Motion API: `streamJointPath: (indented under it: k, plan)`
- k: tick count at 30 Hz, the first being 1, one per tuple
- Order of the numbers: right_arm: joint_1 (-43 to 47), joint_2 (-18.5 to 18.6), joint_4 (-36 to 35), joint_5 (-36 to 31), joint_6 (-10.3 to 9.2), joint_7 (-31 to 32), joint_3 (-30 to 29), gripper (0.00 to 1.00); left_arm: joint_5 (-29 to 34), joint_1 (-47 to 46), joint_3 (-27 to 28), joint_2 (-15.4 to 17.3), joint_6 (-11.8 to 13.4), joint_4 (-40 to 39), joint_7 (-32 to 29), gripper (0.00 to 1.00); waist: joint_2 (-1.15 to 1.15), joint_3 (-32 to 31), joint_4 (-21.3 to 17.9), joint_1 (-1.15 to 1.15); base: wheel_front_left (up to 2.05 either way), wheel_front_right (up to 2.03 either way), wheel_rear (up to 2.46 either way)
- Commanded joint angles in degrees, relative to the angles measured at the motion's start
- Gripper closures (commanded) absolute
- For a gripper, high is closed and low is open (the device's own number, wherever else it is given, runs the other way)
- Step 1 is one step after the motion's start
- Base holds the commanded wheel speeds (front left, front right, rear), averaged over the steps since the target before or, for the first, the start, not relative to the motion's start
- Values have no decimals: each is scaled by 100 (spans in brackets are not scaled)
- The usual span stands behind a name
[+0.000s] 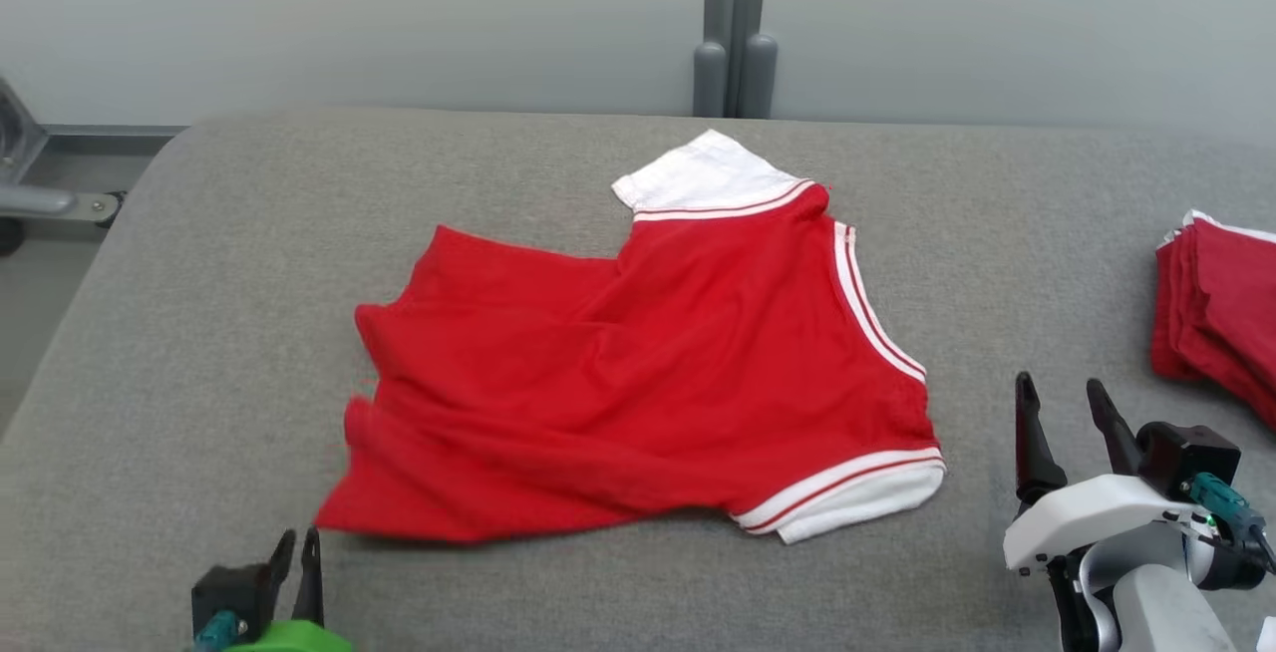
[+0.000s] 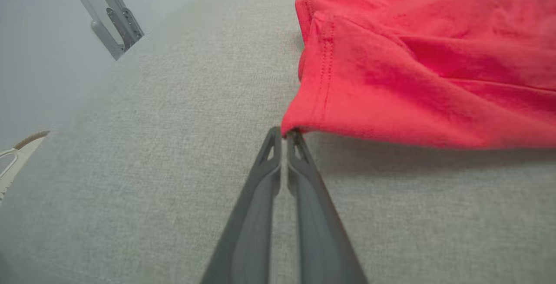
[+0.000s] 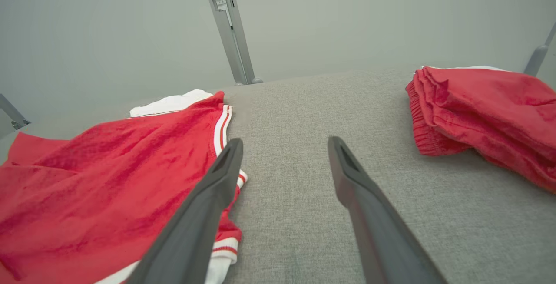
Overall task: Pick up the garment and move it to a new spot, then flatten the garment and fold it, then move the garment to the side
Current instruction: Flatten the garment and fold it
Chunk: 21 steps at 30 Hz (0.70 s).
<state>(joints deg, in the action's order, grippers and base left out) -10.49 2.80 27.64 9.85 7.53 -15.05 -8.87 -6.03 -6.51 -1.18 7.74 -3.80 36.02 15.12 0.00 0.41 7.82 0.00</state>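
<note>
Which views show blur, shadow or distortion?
Head view: even light, sharp, faint shadow under the shirt. Left wrist view: left hand soft up close, dark shadow under the shirt's edge on the table. Right wrist view: right hand blurred low down, post leans from wide-angle distortion.

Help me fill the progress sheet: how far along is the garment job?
Done: little; the red garment lies on the grey table, creased, one side doubled over. In hand: the left gripper is shut at its hem corner, apparently pinching it; the right gripper is open, empty, beside it. Left: flattening, folding, moving it aside.
</note>
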Motion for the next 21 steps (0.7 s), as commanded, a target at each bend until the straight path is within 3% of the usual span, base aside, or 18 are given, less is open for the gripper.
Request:
streamJointPath:
  k: [1, 8, 21]
  plan:
    - [78, 21, 27, 34, -9, -15, 16, 0, 10, 82, 52, 44, 59, 103, 2, 0, 0, -217, 214, 0, 0, 0, 0]
    - [95, 22, 25, -78, -8, -16, -37, 0, -137, 139, 344, -80, 125, 280, 2, 0, 0, -136, 47, 0, 0, 0, 0]
    - [-140, 21, 0, -300, -8, -16, 32, 0, -306, -464, 541, -376, -106, 78, 2, 0, 0, 215, -412, 0, 0, 0, 0]
